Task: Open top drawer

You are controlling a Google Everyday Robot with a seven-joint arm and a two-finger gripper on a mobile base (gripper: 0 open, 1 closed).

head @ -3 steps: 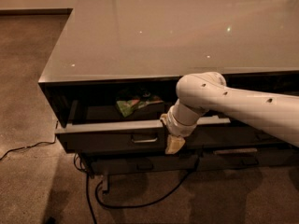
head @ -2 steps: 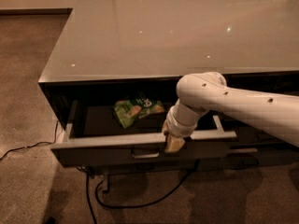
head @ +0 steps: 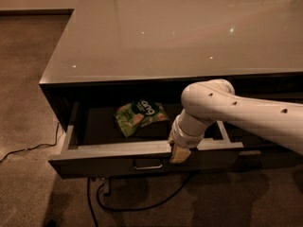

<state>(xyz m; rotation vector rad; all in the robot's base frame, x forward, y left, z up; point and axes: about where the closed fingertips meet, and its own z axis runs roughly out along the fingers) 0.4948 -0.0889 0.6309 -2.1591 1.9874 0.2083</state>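
Brown concrete point(head: 28, 79) covers the floor of a dimly lit room, and a long low cabinet with a glossy grey top point(head: 189, 32) fills most of the single camera view. Small ceiling lights reflect on that top. A dark cable point(head: 142, 205) loops over the concrete under the cabinet's front.

The top drawer point(head: 104, 162) stands well out of the cabinet's front, its long axis running left to right along the cabinet. Its interior is exposed, and a green snack bag point(head: 139, 117) lies on the drawer floor near the middle. The small metal handle point(head: 147, 165) sits at the centre of the flat front.

The white arm point(head: 255, 119) comes in from the right, and its gripper point(head: 179, 152) points down onto the top lip of the drawer front. It touches the lip just right of the handle and slightly above it. Whether it is clamped on that lip or only hooked behind it cannot be made out.

Judging by how far out the drawer sits, the task looks nearly finished. Any further pull would run straight out from the cabinet, square to the drawer's long axis. With the contact point right of centre, the front could skew a little.
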